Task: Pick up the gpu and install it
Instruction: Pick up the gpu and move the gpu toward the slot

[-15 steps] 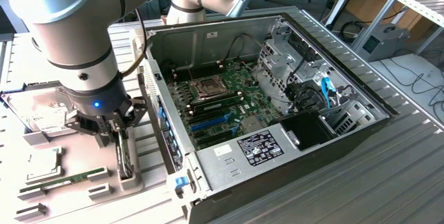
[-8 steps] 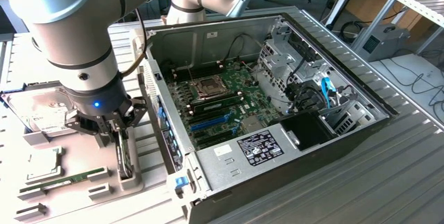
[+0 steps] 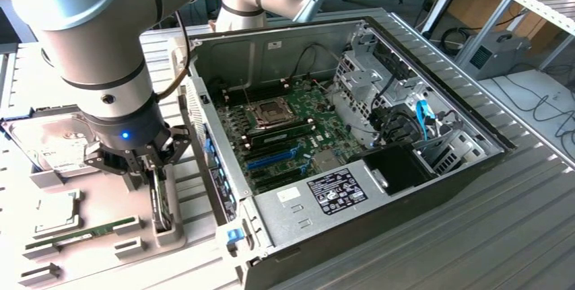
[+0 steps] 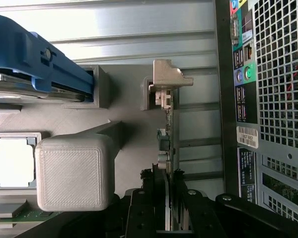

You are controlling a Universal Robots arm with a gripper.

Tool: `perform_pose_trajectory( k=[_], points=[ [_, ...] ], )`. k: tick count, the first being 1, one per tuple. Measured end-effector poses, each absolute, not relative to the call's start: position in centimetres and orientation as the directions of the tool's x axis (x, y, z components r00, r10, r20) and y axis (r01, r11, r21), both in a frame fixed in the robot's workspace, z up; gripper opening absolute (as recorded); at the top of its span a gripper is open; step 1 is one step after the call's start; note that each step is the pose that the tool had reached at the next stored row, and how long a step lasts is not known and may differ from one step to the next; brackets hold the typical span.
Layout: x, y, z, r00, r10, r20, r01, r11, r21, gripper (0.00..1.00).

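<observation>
In the exterior view I saw the hand [image 3: 155, 172] closed on the gpu [image 3: 161, 210]. The card stood on edge in its holder [image 3: 172, 237] on the table [image 3: 521, 236], just beside the open case [image 3: 269, 229].

In the wrist view the fingers [image 4: 156, 213] pressed both card faces. I judged the grasp step in hand. Lifting calls for a straight pull.

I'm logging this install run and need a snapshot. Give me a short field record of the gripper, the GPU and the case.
gripper: shut on the gpu, one finger on each face
gpu: upright on its edge, seated in the grey holder
holder position: beside the case, on the exterior view's left
case: side open, motherboard exposed
nearby parts: hard drive, RAM stick
</observation>
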State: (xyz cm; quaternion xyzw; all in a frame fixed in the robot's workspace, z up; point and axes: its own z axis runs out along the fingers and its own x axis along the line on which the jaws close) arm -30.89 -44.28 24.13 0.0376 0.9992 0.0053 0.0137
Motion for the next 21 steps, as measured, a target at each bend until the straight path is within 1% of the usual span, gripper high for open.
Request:
perform_pose_trajectory(
  k=[21],
  points=[
    [-30.89,-44.28,24.75,-0.997,0.075,-0.027,0.075,0.997,0.012,0.27]
  ],
)
